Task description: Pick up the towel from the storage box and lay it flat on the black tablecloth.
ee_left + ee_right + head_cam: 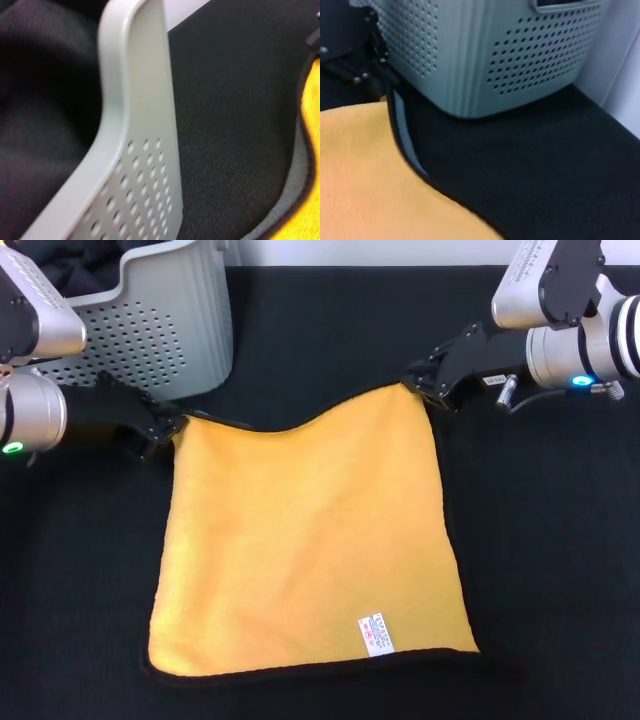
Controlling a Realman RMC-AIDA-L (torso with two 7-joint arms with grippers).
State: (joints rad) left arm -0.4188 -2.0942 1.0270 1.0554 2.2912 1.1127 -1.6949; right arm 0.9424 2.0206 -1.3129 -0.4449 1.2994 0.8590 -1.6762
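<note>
I have the towel [310, 540] spread yellow side up on the black tablecloth [560, 570], just in front of the storage box [160, 330], stretched to lie flat. My left jaws [165, 427] and right jaws [428, 388] each pinch a far corner

The towel [305, 545] lies on the tablecloth [550, 570] before me. The box [150, 320] stands at ten o'clock behind it. My left claw [165, 430] meets its ten o'clock corner, my right claw [428, 388] its one o'clock corner.
</note>
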